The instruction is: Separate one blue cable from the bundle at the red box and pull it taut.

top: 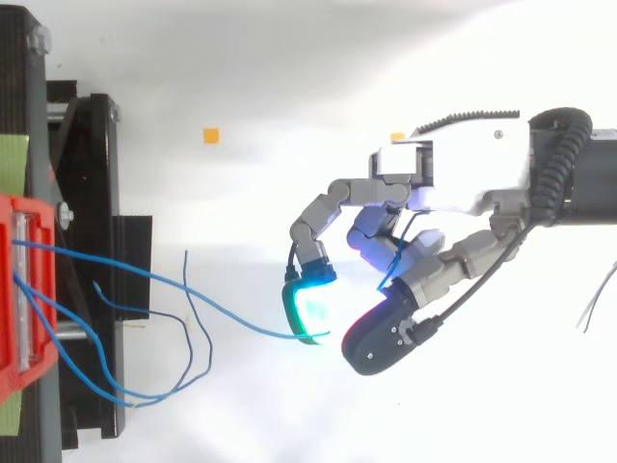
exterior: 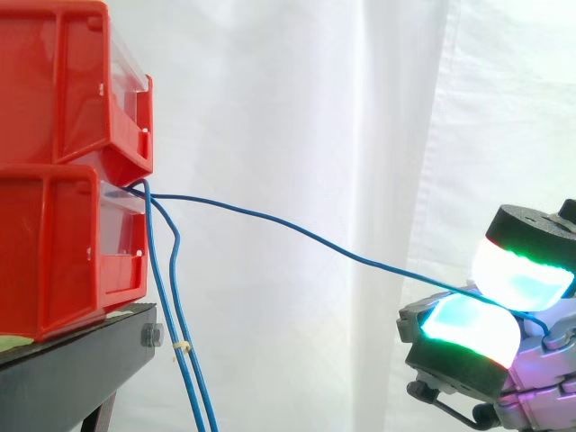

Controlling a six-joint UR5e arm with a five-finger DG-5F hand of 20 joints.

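There, in the side view, a thin blue cable (exterior: 297,231) ran from between two stacked red plastic bins (exterior: 54,243) in a shallow sag down to the hand (exterior: 468,328), pinched between two glowing pads. Other blue cables (exterior: 183,353) hung slack beside the black stand (exterior: 72,360). From above, the hand (top: 463,178) pinched the cable (top: 280,335) well apart from the bins (top: 12,289).

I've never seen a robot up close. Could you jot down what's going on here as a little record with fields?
actor: hand
grip: blue cable pinched between two glowing fingertips
cable path: from the red bins to the hand, gently curved, not quite straight
other cables: hanging loose in front of the bins
support: black stand
backdrop: white curtain
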